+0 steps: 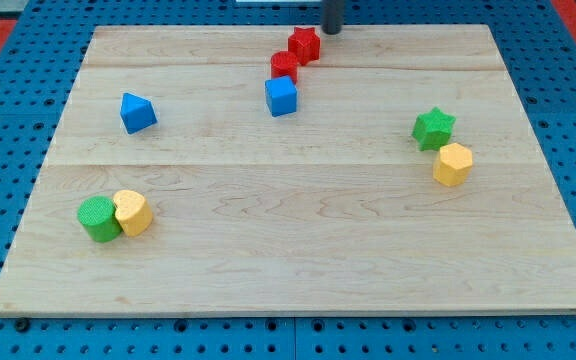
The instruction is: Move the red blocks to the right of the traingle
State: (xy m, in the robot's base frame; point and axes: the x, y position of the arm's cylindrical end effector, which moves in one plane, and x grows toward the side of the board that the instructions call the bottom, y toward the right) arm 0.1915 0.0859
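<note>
A red star block [305, 44] sits near the view's top, with a second red block [285, 66] touching it just below-left. A blue cube [281, 96] sits right under that red block. The blue triangle block [137, 112] lies well to the view's left of them. My tip [332, 30] is at the board's top edge, just up and right of the red star block, close to it but apart.
A green star block [434, 128] and a yellow block [453, 164] touch at the view's right. A green round block [98, 219] and a yellow block [132, 212] touch at the lower left. The wooden board [298, 260] lies on blue pegboard.
</note>
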